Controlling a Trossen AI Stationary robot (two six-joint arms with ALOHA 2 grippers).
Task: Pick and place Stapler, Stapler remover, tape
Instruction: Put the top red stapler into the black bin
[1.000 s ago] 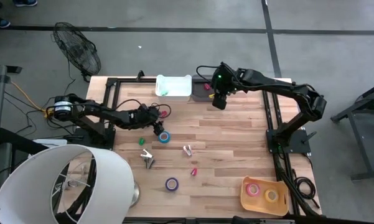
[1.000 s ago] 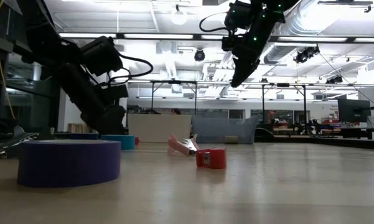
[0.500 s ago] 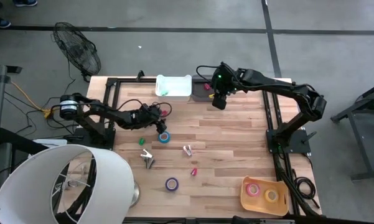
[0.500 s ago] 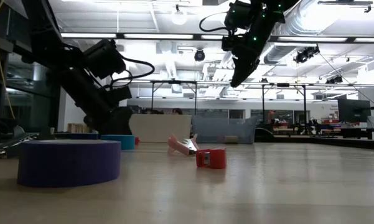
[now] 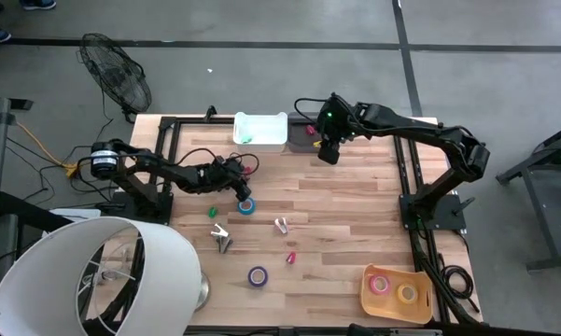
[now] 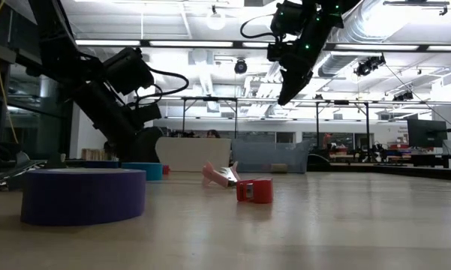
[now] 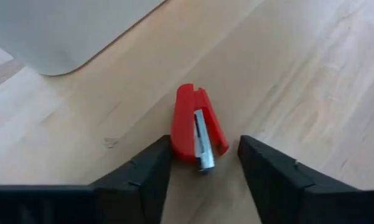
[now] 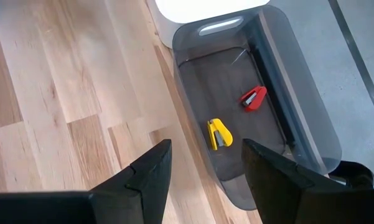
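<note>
A small red stapler [image 7: 198, 127] lies flat on the wood, its near end between the open fingers of my left gripper [image 7: 204, 167], close to the white bin [image 7: 62, 31]. From above, my left gripper [image 5: 242, 179] sits by that stapler [image 5: 250, 169], just beyond the blue tape roll [image 5: 246, 205]. My right gripper [image 8: 202, 165] is open and hovers high [image 6: 289, 79] over the table's far edge [image 5: 329, 149]. Below it is a grey bin [image 8: 299, 118] holding a yellow stapler [image 8: 218, 134] and a red stapler [image 8: 253, 98].
On the table lie a silver staple remover [image 5: 222, 238], a pink staple remover [image 5: 281, 225], a small red piece [image 5: 290, 257], a green piece [image 5: 212, 213] and a purple tape roll [image 5: 258, 275]. An orange tray [image 5: 418, 310] with tape rolls sits at the near right corner.
My left gripper has barely moved, and its fingers are closing on the red stapler. The right arm has kept still.
</note>
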